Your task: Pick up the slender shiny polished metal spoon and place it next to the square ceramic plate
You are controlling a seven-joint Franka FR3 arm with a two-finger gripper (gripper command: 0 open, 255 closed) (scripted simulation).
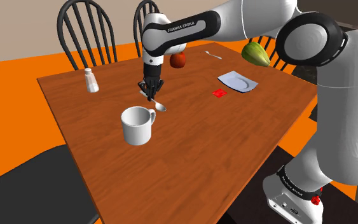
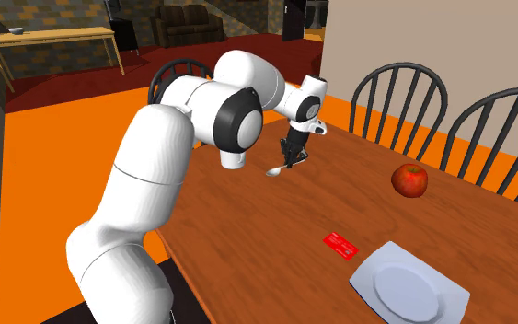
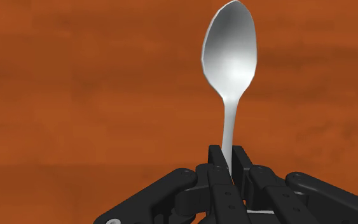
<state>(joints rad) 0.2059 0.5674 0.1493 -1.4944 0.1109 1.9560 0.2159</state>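
**Spoon clamped, mug close by**

The gripper (image 3: pixel 229 156) is closed on the handle of the metal spoon (image 3: pixel 229 54), with the bowl extending sideways over the wooden table (image 1: pixel 190 146). A white mug (image 1: pixel 137 125) stands just beside the spoon. A red card (image 1: pixel 219 93) lies between spoon and square plate (image 1: pixel 238 82). An apple (image 1: pixel 179 60) sits near the arm.

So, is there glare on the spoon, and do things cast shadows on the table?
Wrist view: the spoon has a soft bright patch in its bowl, no hard glare. Shoulder view: the mug casts no clear shadow on the table; light looks even.
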